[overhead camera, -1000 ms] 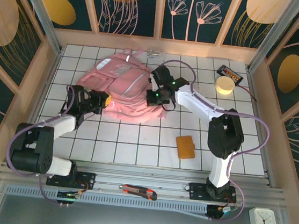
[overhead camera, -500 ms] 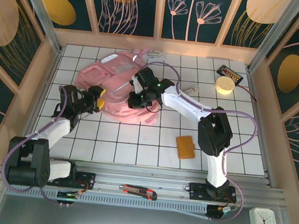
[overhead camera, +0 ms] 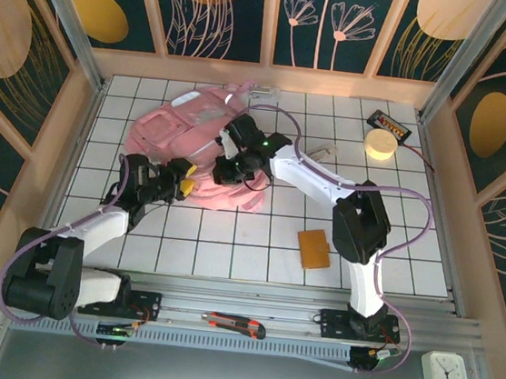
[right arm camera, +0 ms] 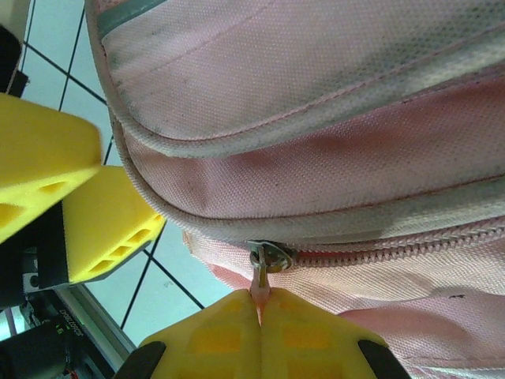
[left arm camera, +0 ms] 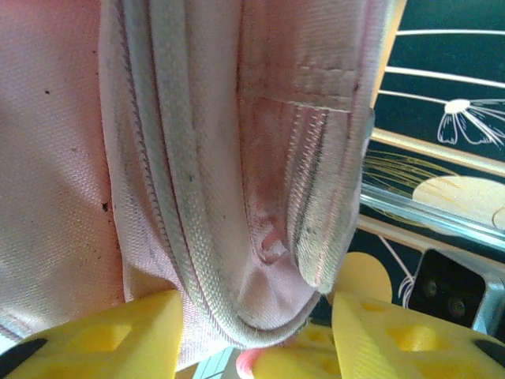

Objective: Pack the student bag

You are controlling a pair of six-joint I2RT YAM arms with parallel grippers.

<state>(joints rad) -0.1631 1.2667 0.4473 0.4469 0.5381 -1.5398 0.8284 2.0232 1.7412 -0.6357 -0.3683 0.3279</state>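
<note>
**Student bag (overhead camera: pixel 163 132) on the far-left tiles, zip pull pinched**

So the bag, big and pink, lies slumped on the white gridded table (overhead camera: pixel 228 246), far side, left of centre, with both arms reaching into it. Overhead gives the rough picture: right gripper (overhead camera: pixel 228 172) tucked against the bag's near right edge, left gripper (overhead camera: pixel 181 183) at its near left edge, the two close together. The right wrist cam settles the grip. Its yellow fingers (right arm camera: pixel 213 335) are clamped tight together on the little zipper pull (right arm camera: pixel 260 280), right at the slider. Same view catches the other claw's yellow fingers off to the left. The left wrist cam has those jaws parted, a grubby piped fold of the bag hanging between them; can't tell if they press it. Overhead also shows a yellow tape roll (overhead camera: pixel 380 145) and an orange pouch (overhead camera: pixel 314 248), both well apart from the bag.
</note>
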